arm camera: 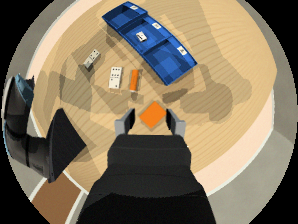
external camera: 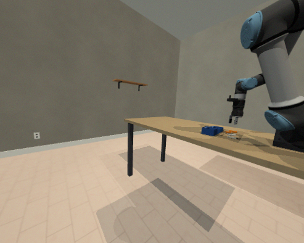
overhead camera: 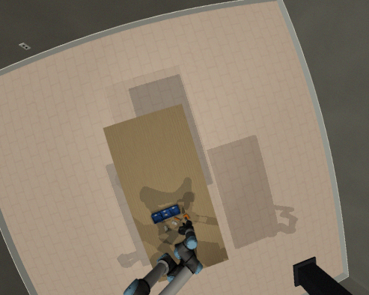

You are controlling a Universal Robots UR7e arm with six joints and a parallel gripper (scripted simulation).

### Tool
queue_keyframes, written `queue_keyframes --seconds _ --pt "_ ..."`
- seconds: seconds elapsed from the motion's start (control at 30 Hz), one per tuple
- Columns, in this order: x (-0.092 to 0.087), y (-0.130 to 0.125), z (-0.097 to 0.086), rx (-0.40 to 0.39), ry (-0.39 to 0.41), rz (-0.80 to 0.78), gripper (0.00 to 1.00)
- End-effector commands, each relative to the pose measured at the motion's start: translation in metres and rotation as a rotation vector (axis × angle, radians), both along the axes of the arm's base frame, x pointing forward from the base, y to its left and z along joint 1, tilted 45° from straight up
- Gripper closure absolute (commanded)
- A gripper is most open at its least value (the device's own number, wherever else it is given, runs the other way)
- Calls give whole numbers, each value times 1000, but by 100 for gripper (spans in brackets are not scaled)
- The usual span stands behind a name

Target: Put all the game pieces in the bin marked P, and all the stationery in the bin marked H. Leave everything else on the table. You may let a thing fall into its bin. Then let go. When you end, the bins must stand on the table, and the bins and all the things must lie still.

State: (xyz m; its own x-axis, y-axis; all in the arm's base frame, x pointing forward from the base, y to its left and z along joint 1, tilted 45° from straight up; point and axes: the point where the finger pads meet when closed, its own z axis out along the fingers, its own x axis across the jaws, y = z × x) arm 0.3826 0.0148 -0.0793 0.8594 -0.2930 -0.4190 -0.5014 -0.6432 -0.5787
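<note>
Claw (arm camera: 148, 124) wide open & empty, hanging right over the orange square (arm camera: 152, 115) — looks like next pickup: drop straight down, close, then carry to blue bins (arm camera: 149, 39).

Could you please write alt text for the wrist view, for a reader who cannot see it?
Looking down past the open, empty pincer, an orange square piece lies on the wooden table between the fingertips. Beyond it stands a row of blue bins, with an orange stick and two small white pieces on the table to their left.
</note>
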Motion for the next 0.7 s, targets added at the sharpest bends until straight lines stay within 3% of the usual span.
queue_keyframes --seconds 0.0,0.27,0.33,0.37,0.67 --pt "-5 -13 -12 -18 109 -112 0" --pt "-6 -16 -14 -36 251 -256 0" --pt "-6 -16 -14 -36 251 -256 0" --pt "-6 -16 -14 -43 302 -307 0" --pt "-5 -14 -13 -67 452 -459 0"
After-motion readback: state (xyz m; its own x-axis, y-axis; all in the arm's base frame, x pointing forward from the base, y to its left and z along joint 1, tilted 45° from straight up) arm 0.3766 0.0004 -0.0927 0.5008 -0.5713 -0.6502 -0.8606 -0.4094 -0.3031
